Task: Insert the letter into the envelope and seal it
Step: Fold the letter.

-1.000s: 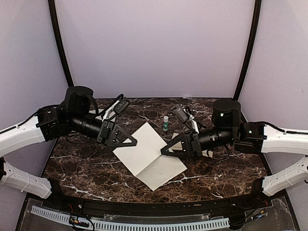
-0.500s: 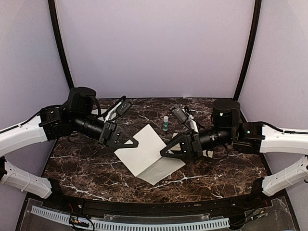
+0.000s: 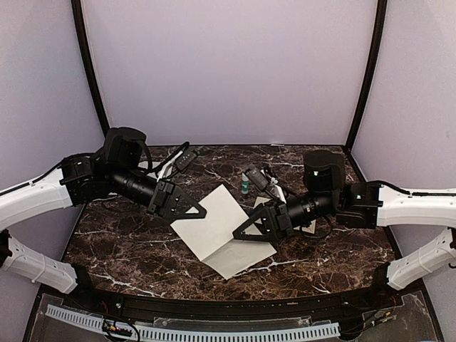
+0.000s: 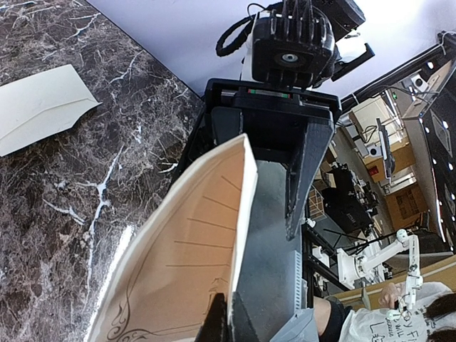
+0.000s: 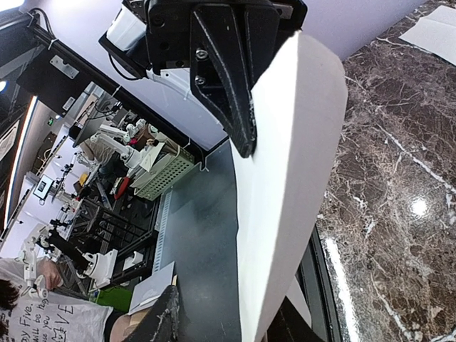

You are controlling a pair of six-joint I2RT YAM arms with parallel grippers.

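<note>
The cream-beige letter point(image 3: 217, 221) hangs tilted over the middle of the table, held between both arms. My left gripper point(image 3: 201, 212) is shut on its upper left edge. In the left wrist view the fingertips point(image 4: 222, 313) pinch the edge of the letter point(image 4: 185, 242), whose inside shows faint lines and an ornament. My right gripper point(image 3: 239, 235) stands open at the letter's right edge. In the right wrist view the letter point(image 5: 292, 142) passes between its spread jaws. The white envelope point(image 3: 265, 206) lies flat behind the right arm, partly hidden.
A small glue stick point(image 3: 245, 183) stands upright at the back centre of the marble table point(image 3: 128, 249). Another white sheet point(image 3: 162, 158) lies behind the left arm, seen as a sheet point(image 5: 434, 32). A black rail runs along the table's near edge.
The right arm slid left toward the letter and its jaws widened. The left arm crept slightly right, still pinching the letter. The letter shifted a little and tilted.
</note>
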